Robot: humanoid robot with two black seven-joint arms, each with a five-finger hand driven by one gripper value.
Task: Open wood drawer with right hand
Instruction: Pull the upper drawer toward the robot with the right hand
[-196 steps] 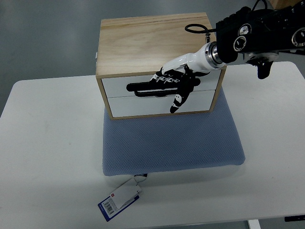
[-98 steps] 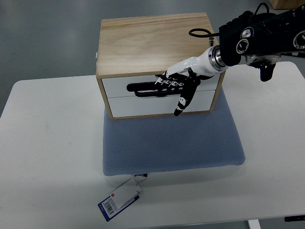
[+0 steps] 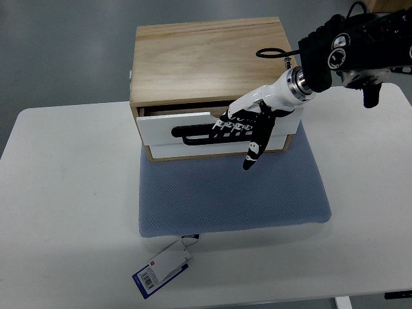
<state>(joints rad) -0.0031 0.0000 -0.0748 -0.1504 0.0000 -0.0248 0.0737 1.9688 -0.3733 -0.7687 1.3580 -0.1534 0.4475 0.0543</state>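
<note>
A wooden drawer box (image 3: 199, 58) stands at the table's far middle, its front resting on a blue mat. It has two white drawer fronts. The upper drawer (image 3: 158, 125) is pulled out a little, with a gap showing behind its front. My right hand (image 3: 241, 125) comes in from the upper right and its fingers are curled around the upper drawer's black handle (image 3: 190, 134). The thumb points down over the lower drawer front (image 3: 193, 152). The left hand is out of view.
The blue mat (image 3: 232, 193) lies on the white table (image 3: 64, 206) in front of the box. A white and blue tag (image 3: 161, 268) hangs from the mat's near edge. A black cable loop (image 3: 270, 54) sticks out from my right wrist over the box top.
My right hand has pulled toward the near side with the handle in it. The upper drawer has slid out a little from shut.
</note>
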